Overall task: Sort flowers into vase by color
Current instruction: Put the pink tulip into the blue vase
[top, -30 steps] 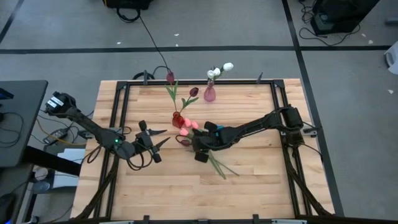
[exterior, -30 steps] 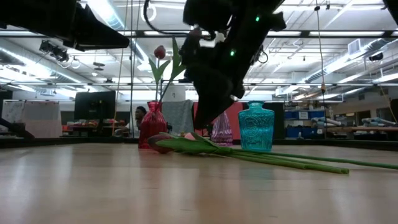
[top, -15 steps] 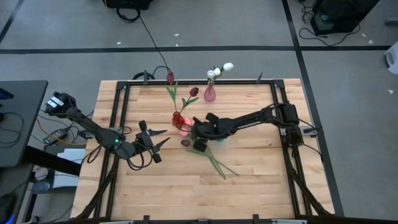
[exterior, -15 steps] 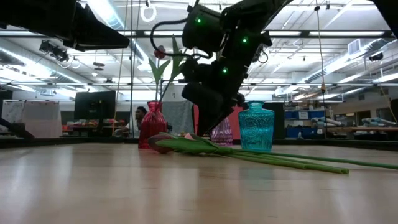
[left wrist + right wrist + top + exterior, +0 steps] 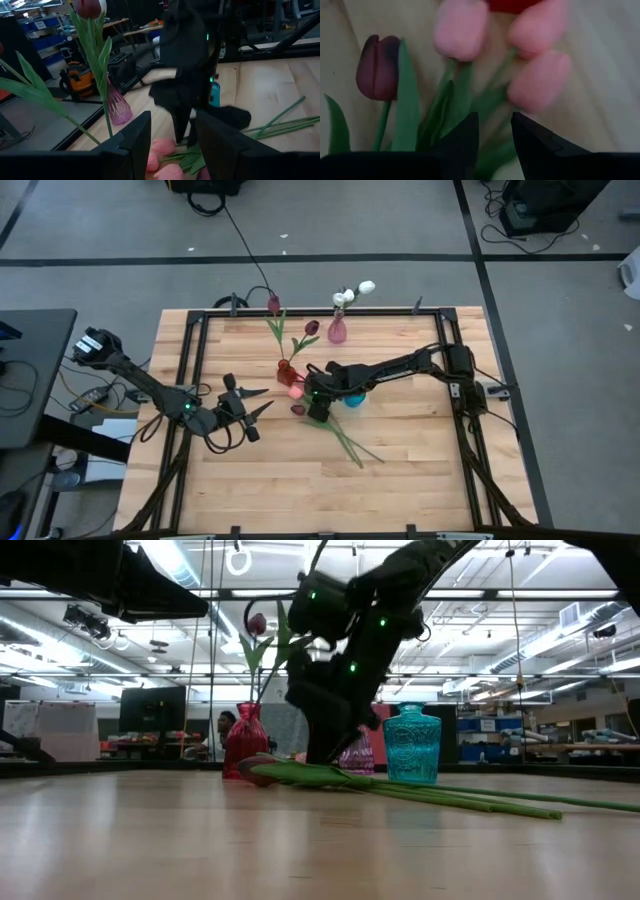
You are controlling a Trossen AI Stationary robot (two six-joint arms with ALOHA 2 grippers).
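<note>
Several tulips lie in a bunch on the table, stems (image 5: pixel 345 442) running toward the near right. Three pink heads (image 5: pixel 460 30) and one maroon head (image 5: pixel 377 67) point toward the red vase (image 5: pixel 286 368). My right gripper (image 5: pixel 494 127) is open and points down over the green stems just behind the pink heads. It also shows in the high view (image 5: pixel 313 402) and the low view (image 5: pixel 322 745). My left gripper (image 5: pixel 255 405) is open and empty, left of the bunch. My right gripper comes from above with its open fingers (image 5: pixel 465 135) on either side of the green stems (image 5: pixel 490 102) just behind the pink heads. I cannot tell whether the fingers touch them. The flowers lie flat on the table.
The red vase holds two maroon tulips (image 5: pixel 273 303). A pink glass vase (image 5: pixel 337 332) at the far edge holds white flowers (image 5: pixel 366 286). A teal vase (image 5: pixel 412 745) stands beside my right arm, partly hidden under it in the high view. Bare wood lies toward the near edge.
My right gripper has gone toward the table's far-left, along the stems toward the pink heads and the red vase, and has come down closer to the bunch. The flowers lie as before.
</note>
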